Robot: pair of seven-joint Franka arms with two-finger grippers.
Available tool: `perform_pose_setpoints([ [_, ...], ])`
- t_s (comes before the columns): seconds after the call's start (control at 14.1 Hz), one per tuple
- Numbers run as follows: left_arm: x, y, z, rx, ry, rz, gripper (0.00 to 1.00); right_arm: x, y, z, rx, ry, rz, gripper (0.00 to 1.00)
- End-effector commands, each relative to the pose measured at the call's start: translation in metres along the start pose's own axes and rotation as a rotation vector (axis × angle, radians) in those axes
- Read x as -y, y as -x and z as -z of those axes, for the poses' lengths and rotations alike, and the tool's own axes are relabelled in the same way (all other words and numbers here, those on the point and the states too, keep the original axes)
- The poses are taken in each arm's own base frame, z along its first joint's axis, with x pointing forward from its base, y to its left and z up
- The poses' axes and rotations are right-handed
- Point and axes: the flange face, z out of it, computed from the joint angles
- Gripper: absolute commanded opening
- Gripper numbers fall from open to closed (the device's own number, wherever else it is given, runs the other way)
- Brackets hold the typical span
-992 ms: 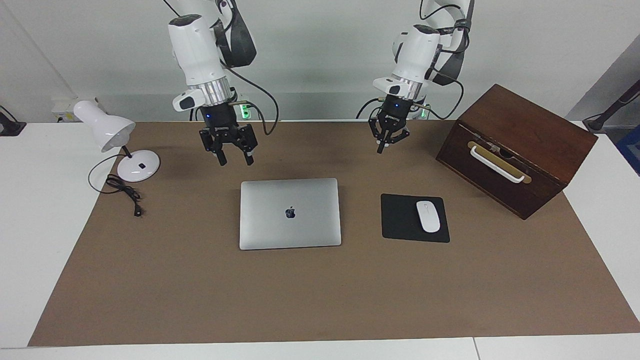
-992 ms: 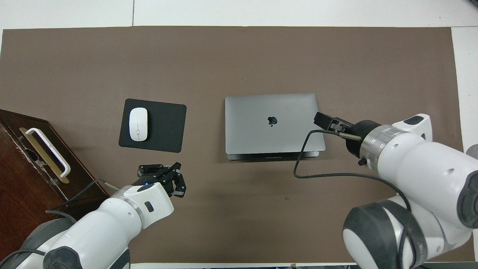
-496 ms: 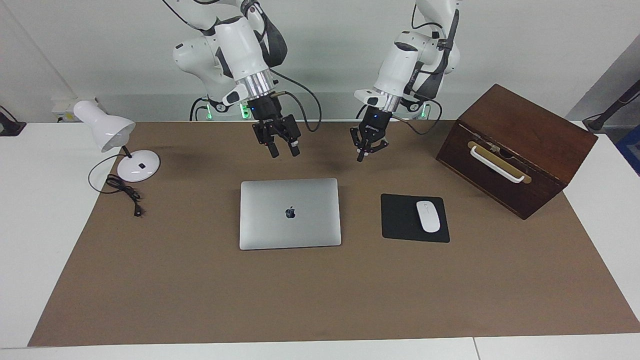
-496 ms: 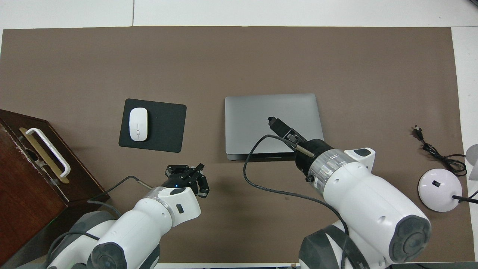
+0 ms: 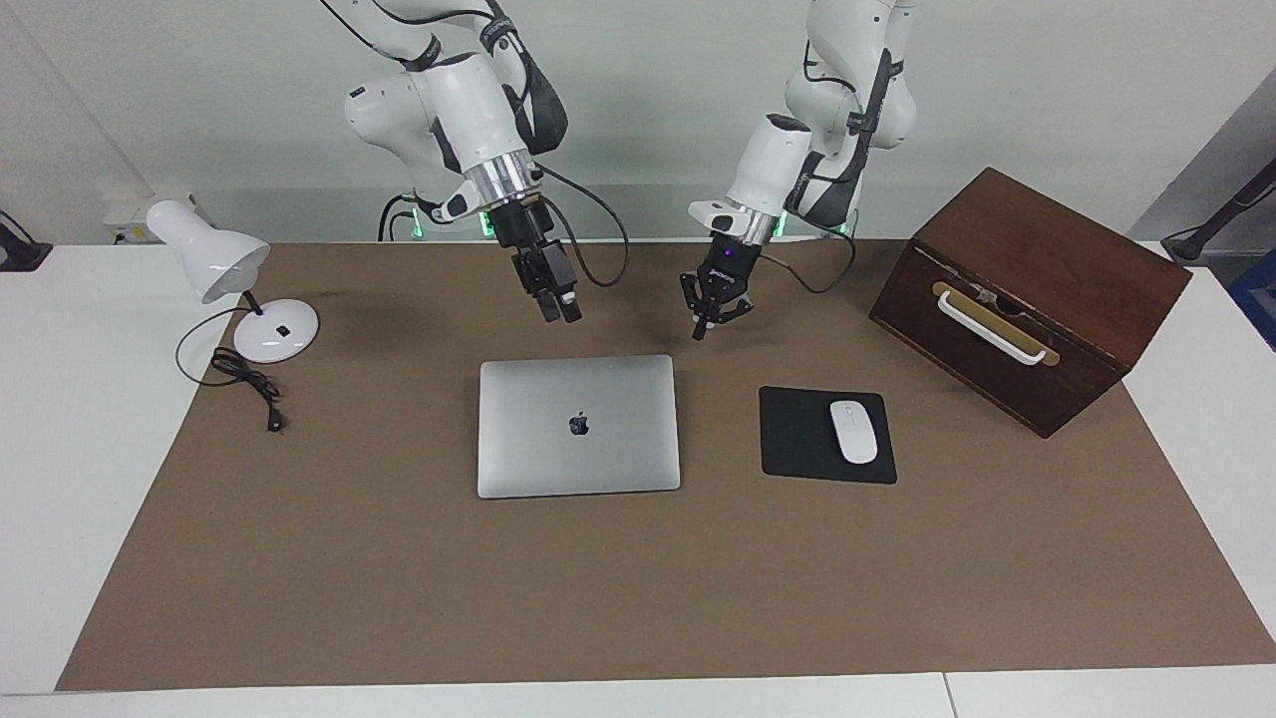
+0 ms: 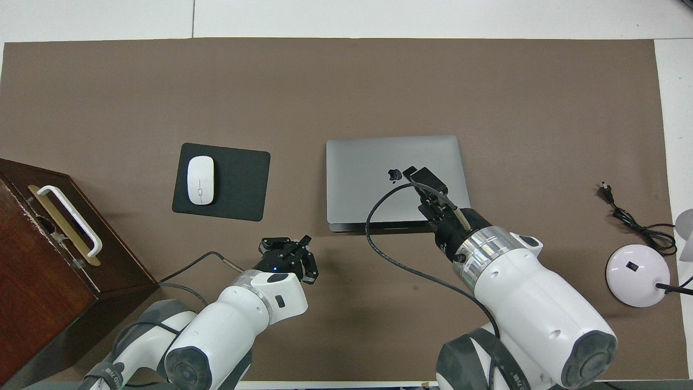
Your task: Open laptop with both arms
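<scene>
Closed MacBook [image 5: 578,426] lies flat; left gripper [image 5: 701,330] (fingertips pressed together) and right gripper [image 5: 560,311] (fingers: cannot tell) hang above the brown mat [image 5: 399,578].

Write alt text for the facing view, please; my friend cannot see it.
A closed silver laptop lies on a brown mat, two white robot arms hanging above the edge nearest them: the right gripper and the shut left gripper, neither touching it. A mouse, wooden box and lamp sit alongside.
</scene>
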Motion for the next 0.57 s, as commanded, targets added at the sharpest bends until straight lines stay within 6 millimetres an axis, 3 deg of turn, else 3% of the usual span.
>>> perform_pose_setpoints([
  [0.0,-0.007,0.003,-0.007,-0.032,0.009,-0.004,0.00,-0.011,0.002,0.003,0.003,0.002,-0.073,0.94],
  [0.14,-0.010,0.005,-0.011,-0.052,0.011,-0.012,0.00,-0.017,0.018,-0.002,0.024,0.021,-0.140,0.94],
  [0.5,-0.027,0.021,-0.031,-0.074,0.030,-0.018,0.00,-0.030,0.027,-0.013,0.033,0.050,-0.195,0.94],
])
